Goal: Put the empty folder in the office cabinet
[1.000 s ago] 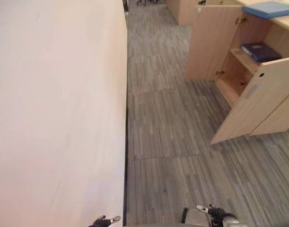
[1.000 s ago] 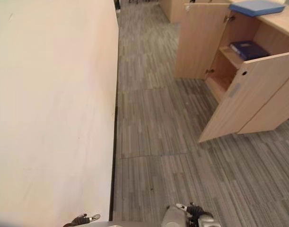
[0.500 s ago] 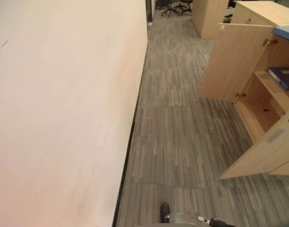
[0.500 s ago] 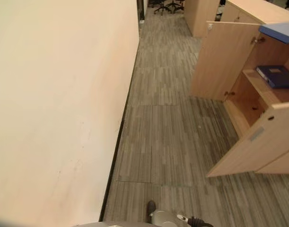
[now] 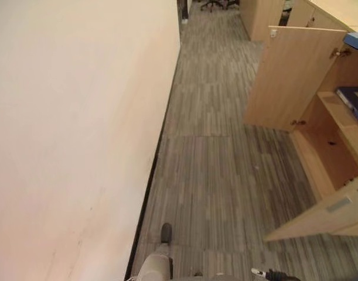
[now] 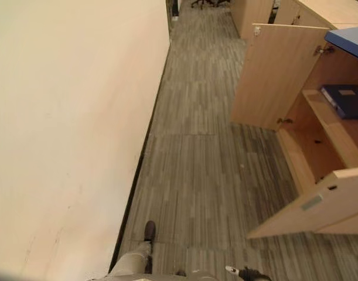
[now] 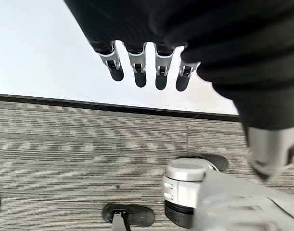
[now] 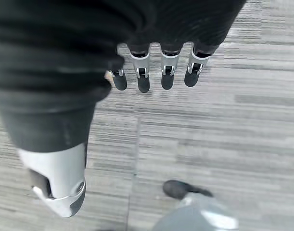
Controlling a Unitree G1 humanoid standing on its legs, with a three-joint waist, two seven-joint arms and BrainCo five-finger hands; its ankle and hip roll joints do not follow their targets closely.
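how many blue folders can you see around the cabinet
2: a dark blue folder lying on the shelf inside the open cabinet, and a lighter blue folder on the cabinet's top at the view's edge. More may be hidden out of frame.

Office cabinet (image 6: 319, 117) open at my right, two folders in sight.

The cabinet is light wood and stands on the grey striped carpet with both doors swung out, the far door (image 6: 272, 76) standing wide and the near door (image 6: 319, 205) angled toward me. A dark blue folder (image 6: 343, 99) lies flat on the inner shelf. A lighter blue folder (image 6: 348, 41) lies on the cabinet top, its edge reaching just past the opening. I cannot tell which of them is empty.
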